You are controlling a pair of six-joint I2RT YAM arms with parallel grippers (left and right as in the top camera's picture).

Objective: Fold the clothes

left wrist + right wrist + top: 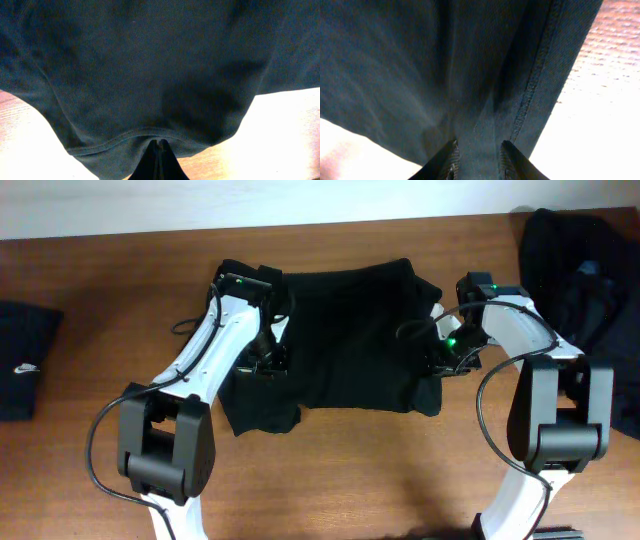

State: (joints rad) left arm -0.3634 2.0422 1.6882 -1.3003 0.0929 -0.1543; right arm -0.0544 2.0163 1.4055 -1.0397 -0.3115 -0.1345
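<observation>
One of the black clothes [350,340] lies spread across the middle of the wooden table [350,480]. My left gripper [268,365] is at its left side. In the left wrist view this gripper [159,145] is shut on the stitched hem of the cloth [150,65], which bunches up at the fingertips. My right gripper [440,365] is at the garment's right side. In the right wrist view its jaws [479,150] stand apart, and a band of the cloth [420,65] beside a seam runs between the ribbed pads [454,157].
A loose heap of black clothes [580,270] sits at the far right corner. A folded black garment with a small white logo [25,360] lies at the left edge. Bare wood shows along the table's front.
</observation>
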